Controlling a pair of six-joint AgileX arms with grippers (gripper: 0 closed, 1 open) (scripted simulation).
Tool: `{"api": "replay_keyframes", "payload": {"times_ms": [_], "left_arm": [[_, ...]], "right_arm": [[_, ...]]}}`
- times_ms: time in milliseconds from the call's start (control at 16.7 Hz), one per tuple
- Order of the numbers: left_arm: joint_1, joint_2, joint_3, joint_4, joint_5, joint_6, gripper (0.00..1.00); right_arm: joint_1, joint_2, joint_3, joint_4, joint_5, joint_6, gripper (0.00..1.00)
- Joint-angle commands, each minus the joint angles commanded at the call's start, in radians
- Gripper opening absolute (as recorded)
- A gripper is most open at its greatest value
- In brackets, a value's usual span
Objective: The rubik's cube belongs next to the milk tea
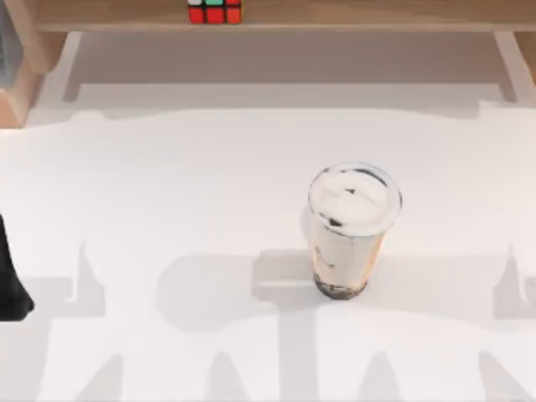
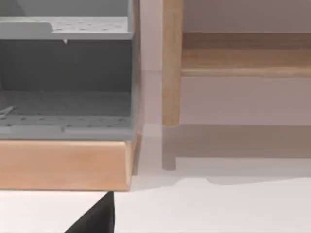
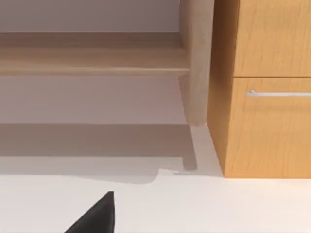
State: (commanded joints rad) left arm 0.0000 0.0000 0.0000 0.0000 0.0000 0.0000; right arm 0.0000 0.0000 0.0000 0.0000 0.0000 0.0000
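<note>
Cube not yet moved

Work has hardly begun, judging by the layout. The rubik's cube (image 1: 214,11) sits on the wooden shelf (image 1: 335,14) at the far edge, left of centre, well apart from the milk tea (image 1: 350,230), which stands upright on the white table (image 1: 167,193) right of centre. The left arm (image 1: 12,276) is parked at the near left edge.

The top view gives cube and cup. The left wrist view adds a grey rack (image 2: 65,73); the right wrist view adds a wooden drawer cabinet (image 3: 269,87). Whether either pincer is spread or pressed together cannot be told.
</note>
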Motion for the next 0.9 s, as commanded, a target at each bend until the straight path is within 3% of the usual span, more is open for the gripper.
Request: {"api": "replay_keyframes", "payload": {"times_ms": [420, 660, 900], "left_arm": [[-0.065, 0.157, 0.118, 0.111, -0.041, -0.003, 1.0], [-0.162, 0.47, 0.301, 0.282, -0.121, -0.002, 1.0], [-0.271, 0.928, 0.516, 0.483, -0.224, 0.001, 1.0]], "right_arm": [[0.0, 0.0, 0.0, 0.0, 0.0, 0.0, 1.0], [0.0, 0.0, 0.0, 0.0, 0.0, 0.0, 1.0], [0.0, 0.0, 0.0, 0.0, 0.0, 0.0, 1.0]]}}
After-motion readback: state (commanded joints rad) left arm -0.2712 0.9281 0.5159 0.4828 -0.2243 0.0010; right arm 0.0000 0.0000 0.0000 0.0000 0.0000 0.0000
